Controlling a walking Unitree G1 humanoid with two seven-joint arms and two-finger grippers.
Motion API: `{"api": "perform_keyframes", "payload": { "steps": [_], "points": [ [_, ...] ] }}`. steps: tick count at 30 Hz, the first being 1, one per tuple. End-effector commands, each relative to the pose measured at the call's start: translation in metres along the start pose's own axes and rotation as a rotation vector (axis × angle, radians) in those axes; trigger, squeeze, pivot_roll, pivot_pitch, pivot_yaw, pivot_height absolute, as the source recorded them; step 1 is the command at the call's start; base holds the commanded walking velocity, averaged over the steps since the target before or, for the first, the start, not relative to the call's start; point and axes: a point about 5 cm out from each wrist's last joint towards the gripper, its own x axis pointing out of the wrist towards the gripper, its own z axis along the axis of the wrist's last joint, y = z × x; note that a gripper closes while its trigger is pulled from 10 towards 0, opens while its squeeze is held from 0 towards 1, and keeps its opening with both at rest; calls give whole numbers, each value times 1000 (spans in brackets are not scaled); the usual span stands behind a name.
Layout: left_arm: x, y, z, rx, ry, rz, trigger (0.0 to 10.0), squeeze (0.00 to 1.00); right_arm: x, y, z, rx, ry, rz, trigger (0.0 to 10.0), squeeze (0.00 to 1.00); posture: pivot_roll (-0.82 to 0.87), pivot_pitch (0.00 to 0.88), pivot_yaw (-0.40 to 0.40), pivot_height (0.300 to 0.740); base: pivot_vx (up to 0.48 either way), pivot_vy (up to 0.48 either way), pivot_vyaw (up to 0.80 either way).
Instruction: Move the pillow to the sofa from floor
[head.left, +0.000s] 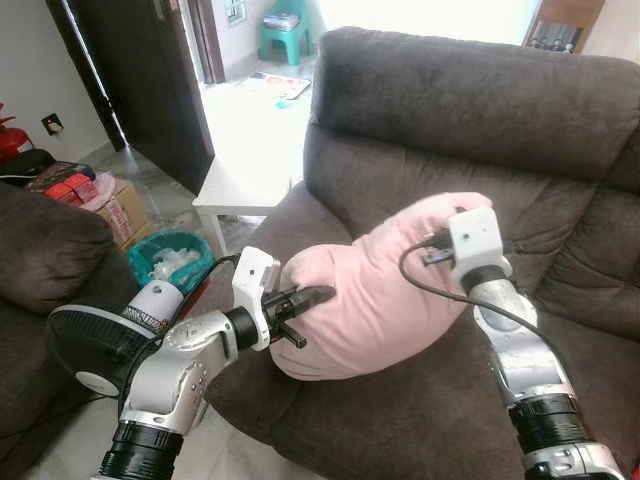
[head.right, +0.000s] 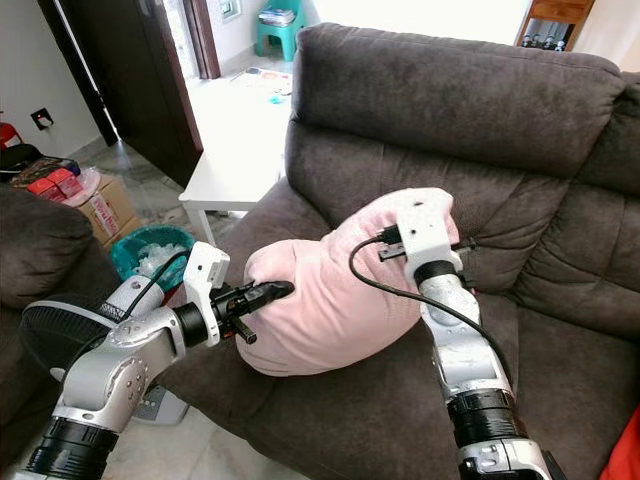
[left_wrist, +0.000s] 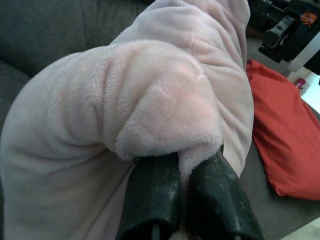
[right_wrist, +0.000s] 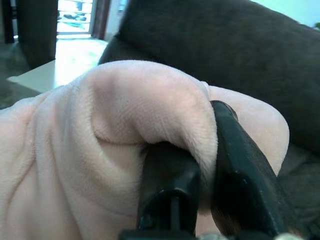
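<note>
Both silver arms raised forward, elbows bent, forearms converging inward. Left tool (left_wrist: 186, 167) level, pointing right, black fingers (left_wrist: 152, 192) pinched nearly together on a fold of the pink pillow (head.left: 385, 290). Right tool (right_wrist: 205, 165) reaching up and forward, fingers clamped on the pillow's opposite end.

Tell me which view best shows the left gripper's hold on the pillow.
Left wrist view: the left gripper has both black fingers shut on a fold of the pink pillow. The eye views show that gripper at the pillow's near end over the sofa, the pinch itself too small. The right wrist view shows the right gripper pinching another fold.
</note>
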Motion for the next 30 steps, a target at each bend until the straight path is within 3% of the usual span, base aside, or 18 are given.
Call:
{"api": "perform_keyframes", "payload": {
  "steps": [1,10,15,19,22,26,30],
  "points": [
    [8,-11,12,16,-55,-63,10000,0,2,23,14,-26,-62,129,10000,0,55,27,-13,740,0,0,0],
    [2,-2,6,-49,-69,-25,10000,0,-4,35,-5,-87,14,238,10000,0,52,28,-14,740,0,0,0],
    [3,-1,9,-51,-91,-11,10000,0,0,23,-5,-100,27,134,10000,0,53,27,-15,740,0,0,0],
    [7,-13,31,8,-139,-61,10000,0,6,1,3,-84,2,-14,10000,0,52,30,-19,740,0,0,0],
    [10,-18,37,16,-163,-78,10000,0,7,-3,6,-72,-5,-36,10000,0,53,29,-20,740,0,0,0],
    [13,-22,36,7,-157,-105,10000,0,7,0,4,-78,5,-19,10000,0,53,27,-22,740,0,0,0],
    [11,-29,22,-14,-84,-165,10000,0,5,7,-3,-102,42,22,10000,0,51,28,-21,740,0,0,0]
  ]
}}
